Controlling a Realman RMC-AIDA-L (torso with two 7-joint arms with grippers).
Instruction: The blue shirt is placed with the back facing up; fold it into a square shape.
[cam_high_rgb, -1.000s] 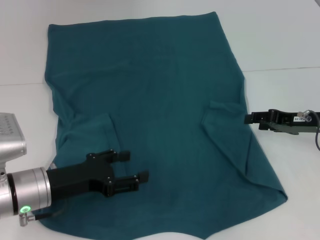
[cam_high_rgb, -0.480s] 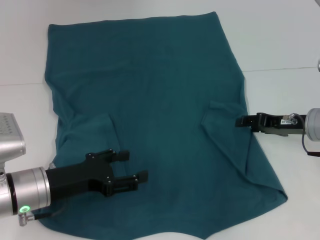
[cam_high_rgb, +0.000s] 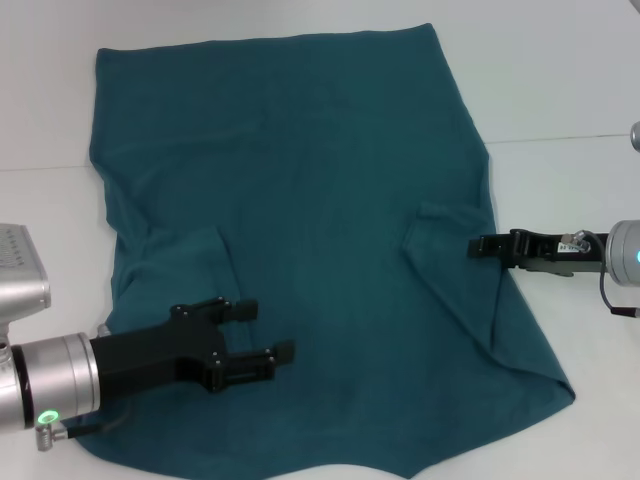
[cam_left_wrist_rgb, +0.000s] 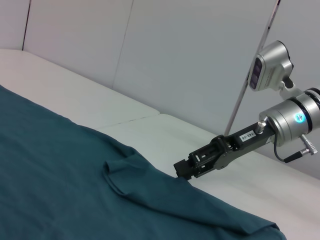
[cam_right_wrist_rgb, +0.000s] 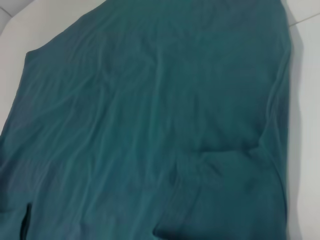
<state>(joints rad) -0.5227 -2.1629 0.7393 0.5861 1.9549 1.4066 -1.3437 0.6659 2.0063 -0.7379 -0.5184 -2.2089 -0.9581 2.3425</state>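
Light is bright, even and diffuse, falling from overhead. The white worktop (cam_high_rgb: 560, 90) reads near overexposed, with little surface detail. Shadows are soft and faint: a thin dark rim lies beneath the left end effector (cam_high_rgb: 272, 333) on the blue shirt (cam_high_rgb: 300, 200), and a slim one under the right end effector (cam_high_rgb: 474, 245). Small green and blue indicator lights glow on the arm housings. The head view is sharp. The right wrist view is soft, with cloth folds slightly blurred throughout.
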